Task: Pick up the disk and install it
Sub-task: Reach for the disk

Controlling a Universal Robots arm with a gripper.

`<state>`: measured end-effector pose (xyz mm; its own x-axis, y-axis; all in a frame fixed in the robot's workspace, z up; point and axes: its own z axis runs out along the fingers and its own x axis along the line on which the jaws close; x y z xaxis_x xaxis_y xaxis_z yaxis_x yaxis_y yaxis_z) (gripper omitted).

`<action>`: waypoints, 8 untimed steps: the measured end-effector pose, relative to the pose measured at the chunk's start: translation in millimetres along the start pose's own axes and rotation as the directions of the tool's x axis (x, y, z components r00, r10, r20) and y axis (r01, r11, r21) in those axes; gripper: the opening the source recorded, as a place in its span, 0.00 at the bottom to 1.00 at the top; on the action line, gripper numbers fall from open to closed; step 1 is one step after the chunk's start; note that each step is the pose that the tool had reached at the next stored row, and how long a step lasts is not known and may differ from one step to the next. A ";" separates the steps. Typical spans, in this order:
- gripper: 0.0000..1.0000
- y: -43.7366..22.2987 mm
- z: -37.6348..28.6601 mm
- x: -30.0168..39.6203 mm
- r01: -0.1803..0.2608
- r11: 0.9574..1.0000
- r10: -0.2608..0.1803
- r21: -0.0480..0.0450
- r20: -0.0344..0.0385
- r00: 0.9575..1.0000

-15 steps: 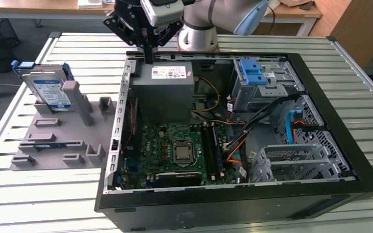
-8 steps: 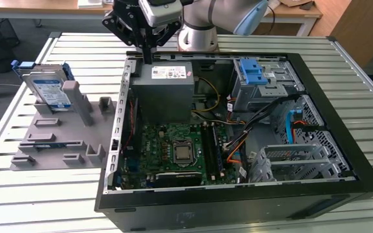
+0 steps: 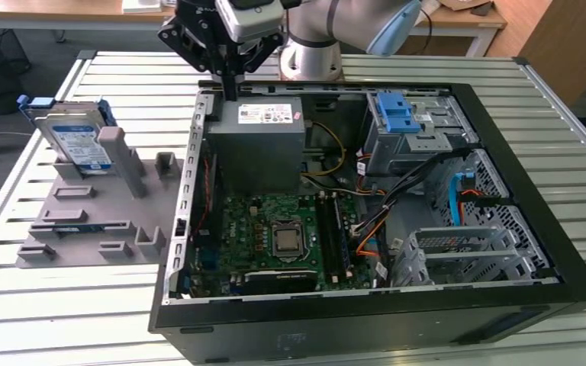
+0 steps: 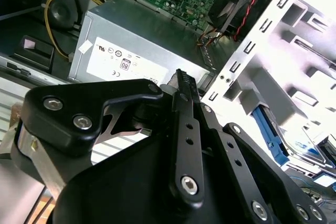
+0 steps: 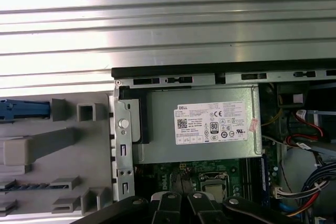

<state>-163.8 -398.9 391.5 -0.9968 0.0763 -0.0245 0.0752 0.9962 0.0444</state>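
The disk (image 3: 74, 141) stands on edge in the grey fixture (image 3: 89, 221) at the exterior view's left, beside the open computer case; its blue-and-white label faces the camera and a blue rail frames it. A blue rail end of the disk (image 5: 23, 109) shows in the first wrist view, and its blue edge (image 4: 270, 129) shows in the second wrist view. My gripper (image 3: 230, 93) hangs over the case's back rim above the power supply, well apart from the disk. Its fingers (image 4: 182, 85) are shut together with nothing between them.
Inside the black case (image 3: 537, 191) are the grey power supply (image 3: 257, 145) with a white sticker, the green motherboard (image 3: 283, 229), a drive bay with a blue latch (image 3: 400, 114), cables, and a metal cage (image 3: 456, 248). Everything rests on a slatted metal table (image 3: 59, 305).
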 end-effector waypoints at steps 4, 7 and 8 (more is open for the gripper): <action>0.11 -0.1 0.2 0.9 0.000 1.000 0.000 0.000 0.000 1.000; 0.11 -0.2 0.4 2.0 0.000 1.000 0.000 0.000 0.000 1.000; 0.11 -0.2 0.5 2.2 0.000 1.000 0.000 0.000 0.000 1.000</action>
<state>-166.0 -398.9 391.0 -0.9968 0.0763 -0.0245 0.0751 0.9962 0.0444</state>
